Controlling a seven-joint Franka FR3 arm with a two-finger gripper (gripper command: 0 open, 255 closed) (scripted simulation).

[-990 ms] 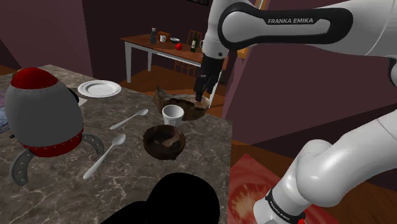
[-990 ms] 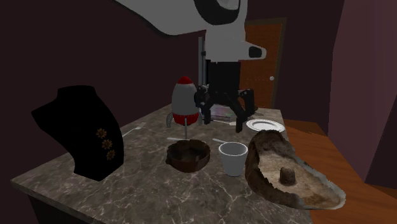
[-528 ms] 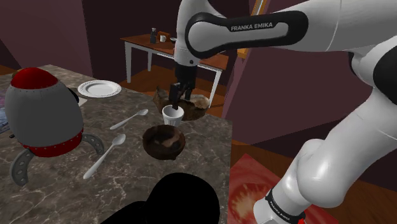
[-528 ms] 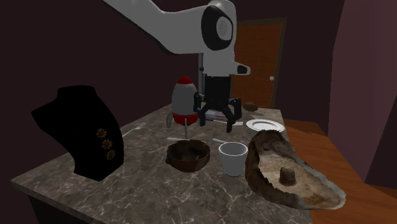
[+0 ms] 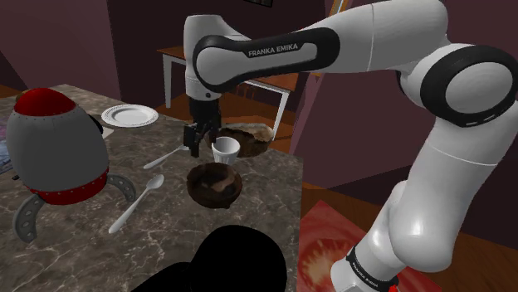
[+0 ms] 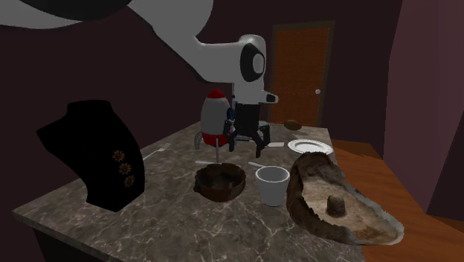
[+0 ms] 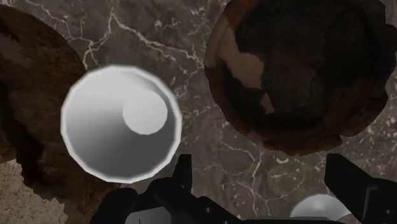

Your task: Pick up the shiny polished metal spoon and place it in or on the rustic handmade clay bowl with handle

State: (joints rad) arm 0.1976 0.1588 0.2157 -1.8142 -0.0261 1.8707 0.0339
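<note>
Two shiny spoons lie on the marble table point(image 5: 266, 178). The nearer spoon point(image 5: 168, 156) points its bowl end toward the white cup point(image 5: 225, 149); the longer spoon point(image 5: 137, 203) lies closer to the rocket. My gripper point(image 5: 194, 141) hangs open just above the nearer spoon's bowl end point(image 7: 320, 208), which shows low between the fingers point(image 7: 184, 173), nearer the other one. A round dark brown clay bowl point(image 5: 214, 183) point(image 7: 299, 70) sits just in front of the cup point(image 7: 121, 124). A large rough brown bowl point(image 6: 338, 201) point(image 5: 246, 138) stands behind the cup. Seen across the table, the gripper point(image 6: 246, 141) hovers in front of the rocket.
A grey and red rocket point(image 5: 54, 149) stands at the shoulder view's left, with a white plate point(image 5: 129, 115) behind it. A black necklace bust point(image 6: 100, 156) fills the near corner. The table edge drops off at the shoulder view's right, toward a wooden floor and a side table point(image 5: 178, 60).
The arm swung toward the shoulder view's left, from over the large rough bowl, past the white cup, to above the nearer spoon. The gripper stayed open and holds nothing.
</note>
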